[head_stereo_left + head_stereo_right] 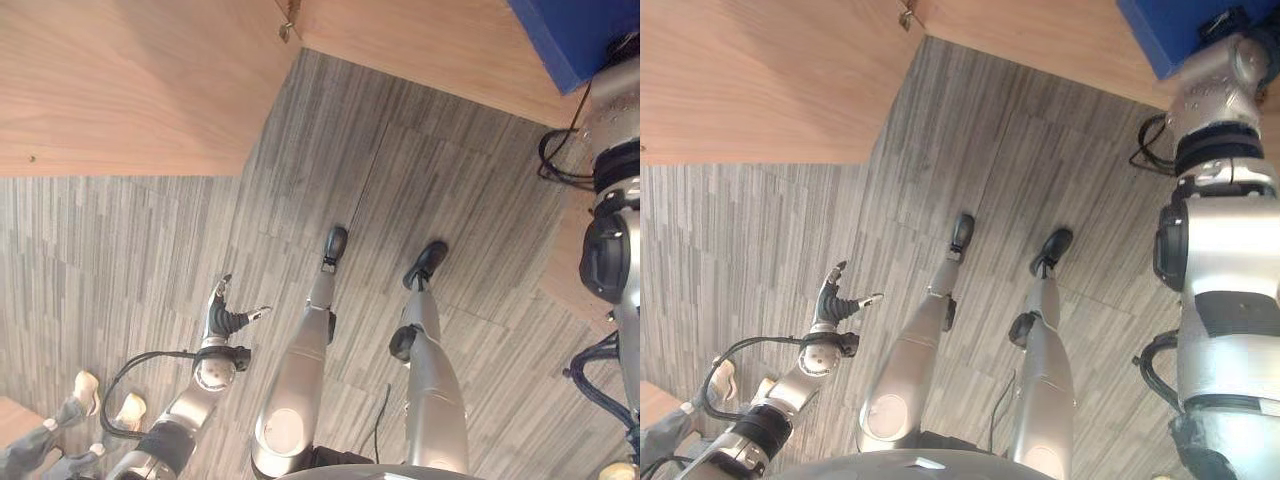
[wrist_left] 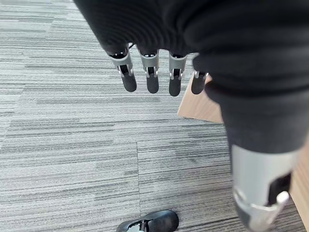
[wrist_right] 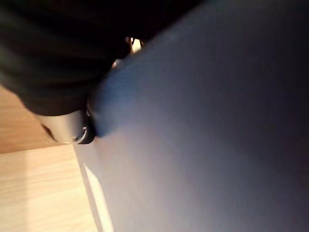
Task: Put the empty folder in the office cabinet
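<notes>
The blue folder is held over the wooden cabinet, thin, light, probably bendy. The right hand is holding it; I cannot tell its fingers' state. The left hand is hanging loose over the floor.

Folder right, cabinet left.

Floor: grey carpet tile, striped weave, matt and rough. Cabinet: light wood veneer, fine grain, smooth with low sheen. Folder: blue, matt, smooth; close up in the right wrist view it reads as plain plastic or card, cannot tell which. Left hand: dark ribbed cover, cloth-like and matt; fingers silver with dull dark tips.
</notes>
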You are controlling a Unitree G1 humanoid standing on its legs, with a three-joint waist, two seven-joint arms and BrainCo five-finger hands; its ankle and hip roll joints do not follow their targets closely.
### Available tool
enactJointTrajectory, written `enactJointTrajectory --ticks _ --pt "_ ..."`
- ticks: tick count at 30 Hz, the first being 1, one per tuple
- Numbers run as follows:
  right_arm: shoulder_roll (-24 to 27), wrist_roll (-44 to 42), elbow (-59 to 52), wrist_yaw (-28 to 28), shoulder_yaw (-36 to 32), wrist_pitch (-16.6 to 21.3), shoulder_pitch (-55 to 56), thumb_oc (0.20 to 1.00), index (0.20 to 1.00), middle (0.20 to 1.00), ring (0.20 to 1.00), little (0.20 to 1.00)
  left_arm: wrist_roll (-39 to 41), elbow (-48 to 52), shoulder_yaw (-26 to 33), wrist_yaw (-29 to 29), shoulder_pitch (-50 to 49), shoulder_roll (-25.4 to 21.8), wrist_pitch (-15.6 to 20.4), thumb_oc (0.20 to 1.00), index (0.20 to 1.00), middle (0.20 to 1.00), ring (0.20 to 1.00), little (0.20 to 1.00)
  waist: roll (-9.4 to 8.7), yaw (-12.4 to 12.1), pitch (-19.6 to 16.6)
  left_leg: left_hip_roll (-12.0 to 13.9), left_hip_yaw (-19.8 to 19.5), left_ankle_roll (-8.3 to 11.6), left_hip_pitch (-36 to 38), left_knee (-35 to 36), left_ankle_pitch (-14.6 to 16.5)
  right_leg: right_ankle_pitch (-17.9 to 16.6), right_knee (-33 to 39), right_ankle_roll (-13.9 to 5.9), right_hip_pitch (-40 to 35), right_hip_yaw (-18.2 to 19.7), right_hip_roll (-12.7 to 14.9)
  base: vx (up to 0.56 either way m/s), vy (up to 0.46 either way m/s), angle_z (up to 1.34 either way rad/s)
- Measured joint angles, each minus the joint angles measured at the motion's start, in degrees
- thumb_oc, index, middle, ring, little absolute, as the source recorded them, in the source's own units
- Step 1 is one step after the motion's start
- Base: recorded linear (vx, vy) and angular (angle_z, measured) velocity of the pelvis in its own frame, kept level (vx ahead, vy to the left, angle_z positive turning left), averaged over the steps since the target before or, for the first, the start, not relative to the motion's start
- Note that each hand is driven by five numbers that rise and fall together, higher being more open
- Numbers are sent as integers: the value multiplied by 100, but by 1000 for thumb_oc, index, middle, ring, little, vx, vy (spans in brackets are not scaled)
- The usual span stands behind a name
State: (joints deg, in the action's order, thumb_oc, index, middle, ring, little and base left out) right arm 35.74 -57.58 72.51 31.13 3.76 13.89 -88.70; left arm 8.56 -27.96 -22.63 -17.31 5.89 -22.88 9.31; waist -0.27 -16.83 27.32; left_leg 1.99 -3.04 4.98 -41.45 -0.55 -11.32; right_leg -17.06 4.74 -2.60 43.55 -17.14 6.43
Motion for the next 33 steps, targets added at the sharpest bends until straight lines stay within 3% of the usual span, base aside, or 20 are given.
enactJointTrajectory --ticks 12,22,29,33 --pt "653 -169 16 734 216 0 -930 200 200 200 200 200 4 146 -29 -132 396 -114 42 1000 1000 1000 1000 1000 30 -288 -21 -112 -248 15 -470 51 -160 -38 -1 95 344 -225 89 51 -22 10" --pt "1775 -171 206 878 722 -50 -1802 200 200 200 200 200 13 679 19 -105 346 -138 46 1000 1000 1000 1000 1000 37 -368 -28 -248 -303 -81 -884 124 -276 -36 0 34 747 -251 253 35 -17 6" --pt "2167 -189 457 1217 476 -59 -1796 200 200 200 200 200 25 1058 24 -120 448 -179 63 1000 1000 1000 1000 1000 40 -368 -38 -279 -273 -81 -1044 111 -276 -140 -1 116 929 -202 276 4 -7 0" --pt "2462 61 524 1589 376 -105 -1712 200 200 200 200 200 135 1368 113 -229 487 -186 101 1000 1000 1000 1000 1000 71 -359 -241 -326 -272 -119 -1345 96 -326 -180 -2 60 1205 -190 327 -19 43 3"
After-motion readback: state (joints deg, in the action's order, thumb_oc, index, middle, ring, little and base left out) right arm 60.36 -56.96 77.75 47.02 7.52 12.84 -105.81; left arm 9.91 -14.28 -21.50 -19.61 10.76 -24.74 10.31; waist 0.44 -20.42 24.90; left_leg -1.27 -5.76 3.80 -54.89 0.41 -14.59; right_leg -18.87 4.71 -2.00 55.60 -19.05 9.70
